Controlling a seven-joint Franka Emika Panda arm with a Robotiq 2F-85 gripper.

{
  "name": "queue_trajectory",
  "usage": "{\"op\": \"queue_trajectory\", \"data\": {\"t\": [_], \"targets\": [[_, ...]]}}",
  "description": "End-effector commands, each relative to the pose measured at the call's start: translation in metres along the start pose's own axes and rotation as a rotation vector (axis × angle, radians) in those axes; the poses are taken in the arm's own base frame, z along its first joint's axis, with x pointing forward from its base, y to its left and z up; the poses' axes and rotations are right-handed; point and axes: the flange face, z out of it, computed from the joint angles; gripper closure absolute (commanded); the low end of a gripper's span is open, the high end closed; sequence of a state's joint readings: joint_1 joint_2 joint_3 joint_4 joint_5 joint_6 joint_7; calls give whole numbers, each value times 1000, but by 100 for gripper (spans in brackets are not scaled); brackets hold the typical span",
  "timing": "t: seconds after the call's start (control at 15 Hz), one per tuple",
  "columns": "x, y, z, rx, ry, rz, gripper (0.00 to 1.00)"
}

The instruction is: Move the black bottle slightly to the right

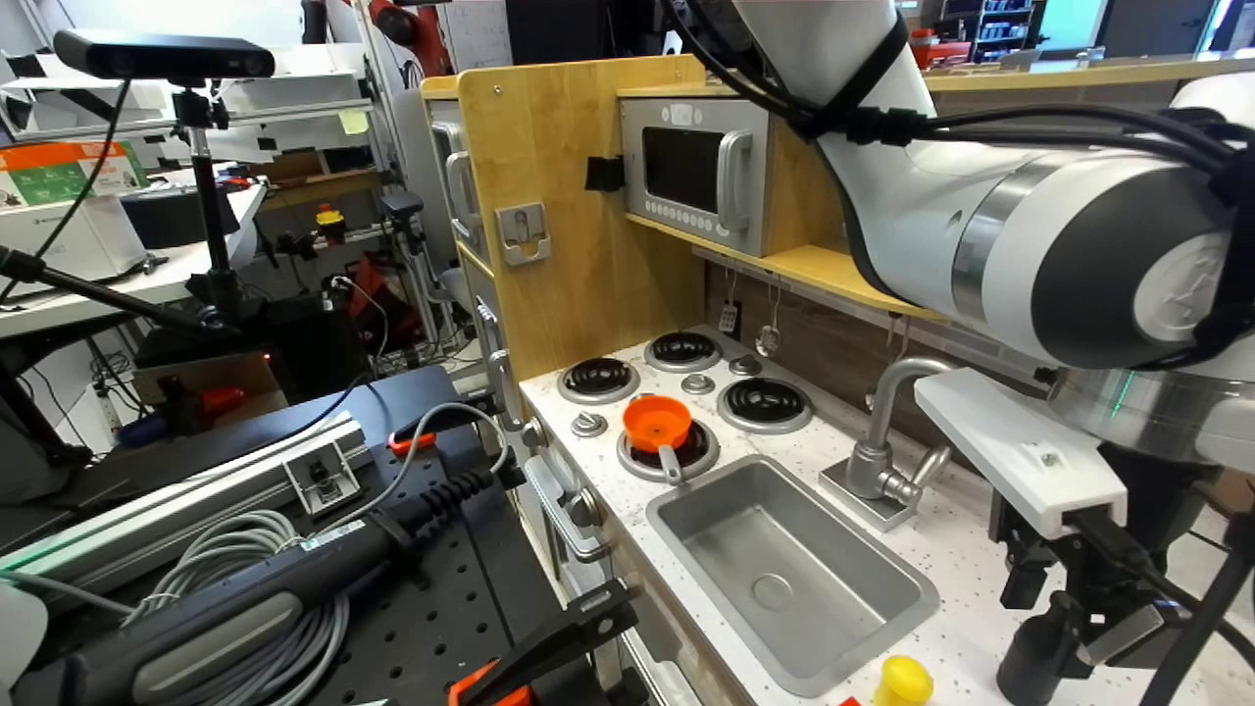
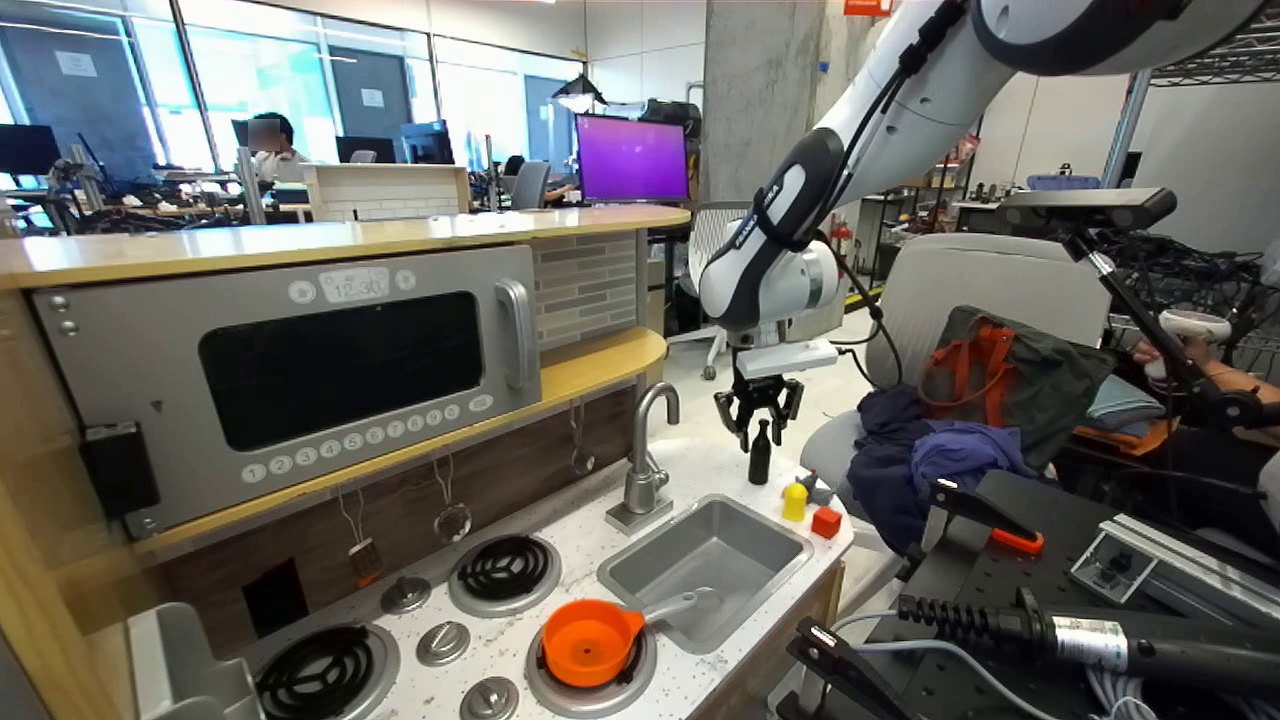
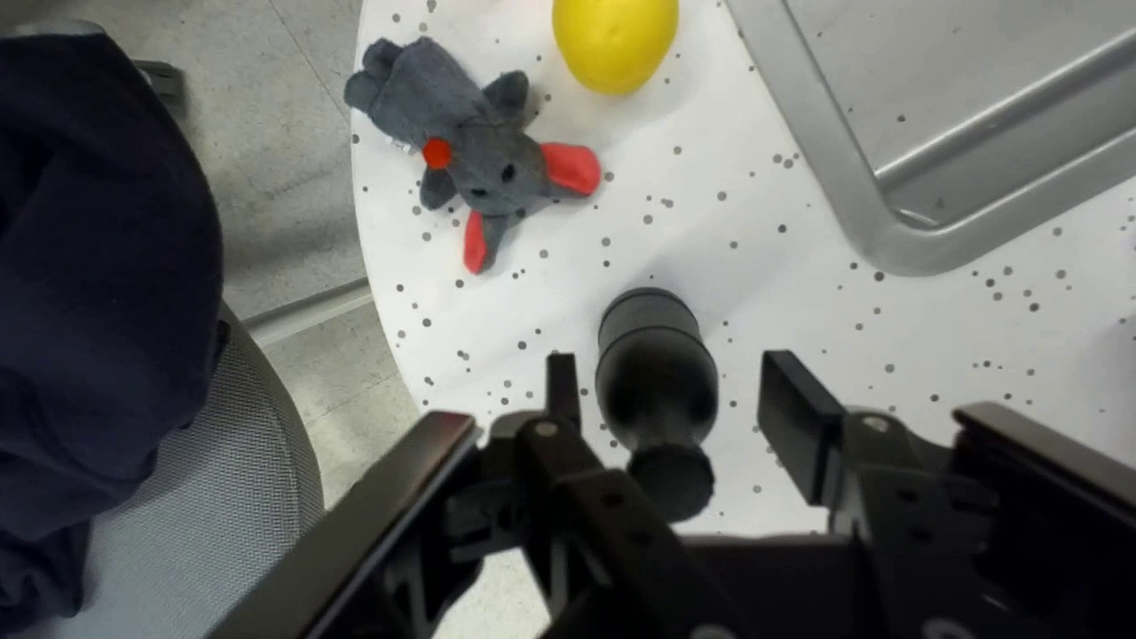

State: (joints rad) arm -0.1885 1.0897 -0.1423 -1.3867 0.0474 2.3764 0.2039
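The black bottle [image 2: 760, 462] stands upright on the white speckled counter beyond the sink. It also shows in the wrist view [image 3: 655, 377], seen from above with its round cap toward the camera, and low in an exterior view [image 1: 1028, 667], partly hidden by the gripper. My gripper [image 2: 761, 437] points down over the bottle, its fingertips at about the height of the neck and cap. In the wrist view the gripper [image 3: 674, 399] is open, one finger on each side of the bottle. Gaps show on both sides. The bottle is nearer the left finger there.
A grey plush mouse [image 3: 461, 133] and a yellow object [image 3: 616, 40] lie near the bottle. A red block [image 2: 826, 522] is beside them. The sink [image 2: 618, 572] and faucet [image 2: 643, 470] are close by. The rounded counter edge [image 3: 373, 266] borders a chair [image 3: 231, 497].
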Motion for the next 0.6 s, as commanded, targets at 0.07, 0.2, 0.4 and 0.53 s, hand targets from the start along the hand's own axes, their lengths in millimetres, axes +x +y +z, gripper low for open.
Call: {"op": "queue_trajectory", "data": {"t": [0.07, 0.2, 0.4, 0.53], "targets": [[3, -7, 1, 22, 13, -9, 6], [1, -9, -4, 15, 26, -7, 0], [-2, -14, -16, 14, 68, -18, 0], [-6, -16, -22, 10, 105, -30, 0]]}}
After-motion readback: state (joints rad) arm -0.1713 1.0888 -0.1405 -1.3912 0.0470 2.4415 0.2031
